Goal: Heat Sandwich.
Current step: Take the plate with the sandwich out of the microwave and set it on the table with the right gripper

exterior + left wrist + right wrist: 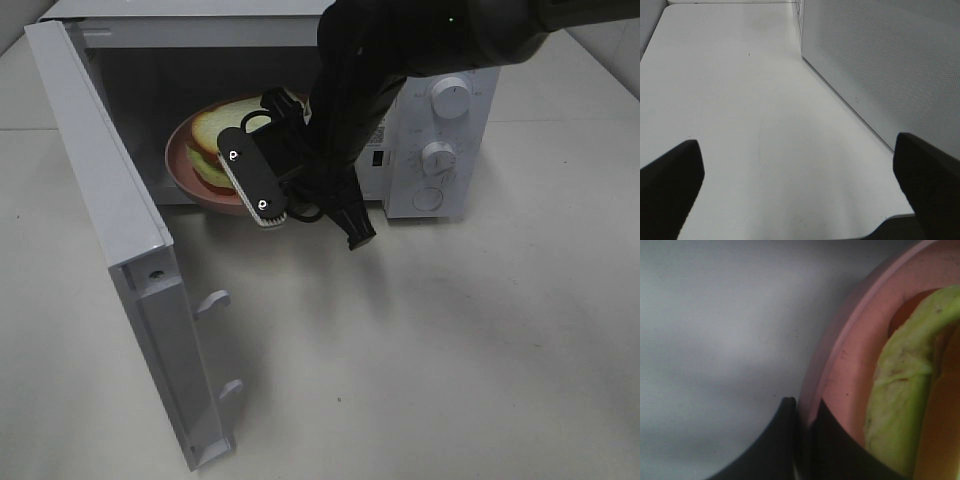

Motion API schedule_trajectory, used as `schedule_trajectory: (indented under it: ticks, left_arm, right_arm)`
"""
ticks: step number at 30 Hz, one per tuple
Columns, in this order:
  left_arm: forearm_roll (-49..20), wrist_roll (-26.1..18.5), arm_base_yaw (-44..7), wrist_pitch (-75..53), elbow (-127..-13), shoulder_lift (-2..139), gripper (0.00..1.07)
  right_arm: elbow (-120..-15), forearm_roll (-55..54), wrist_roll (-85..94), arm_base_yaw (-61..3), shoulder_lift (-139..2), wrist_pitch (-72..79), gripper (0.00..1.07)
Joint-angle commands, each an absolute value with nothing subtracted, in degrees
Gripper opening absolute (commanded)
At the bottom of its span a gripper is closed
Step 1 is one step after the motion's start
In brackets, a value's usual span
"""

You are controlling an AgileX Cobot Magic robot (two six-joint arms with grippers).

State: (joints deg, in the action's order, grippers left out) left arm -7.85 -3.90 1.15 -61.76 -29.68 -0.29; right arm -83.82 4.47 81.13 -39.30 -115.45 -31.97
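The sandwich (225, 125), pale bread with green lettuce, lies on a pink round plate (183, 165) that sits in the mouth of the open microwave (445, 185). My right gripper (272, 108) reaches in from the right and is shut on the plate's rim. Up close, its dark fingers (780, 440) pinch the pink rim (840, 355), one outside and one inside, with the lettuce edge of the sandwich (900, 390) just beside them. My left gripper (800, 195) is open over bare table, its fingers (670, 185) far apart with nothing between them; the high view does not show it.
The microwave door (110, 230) is swung wide open toward the front left, with its latch hooks (215, 300) sticking out. Two knobs (450, 97) are on the right-hand panel. A perforated white wall (880, 60) stands beside my left gripper.
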Motion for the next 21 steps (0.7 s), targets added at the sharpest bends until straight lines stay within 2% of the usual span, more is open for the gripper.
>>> schedule_trajectory:
  ticks: [1,21]
  left_arm:
    - [-8.2,-3.7,1.4,-61.5,-29.6,-1.2,0.98]
    - [-8.2,-3.7,1.4,-61.5,-29.6,-1.2,0.98]
  right_arm:
    - [-79.5,4.3,83.2,-39.5,-111.4,-28.8,0.00]
    - [-57.2,4.3,83.1,-39.5,-93.4,-23.4,0.00]
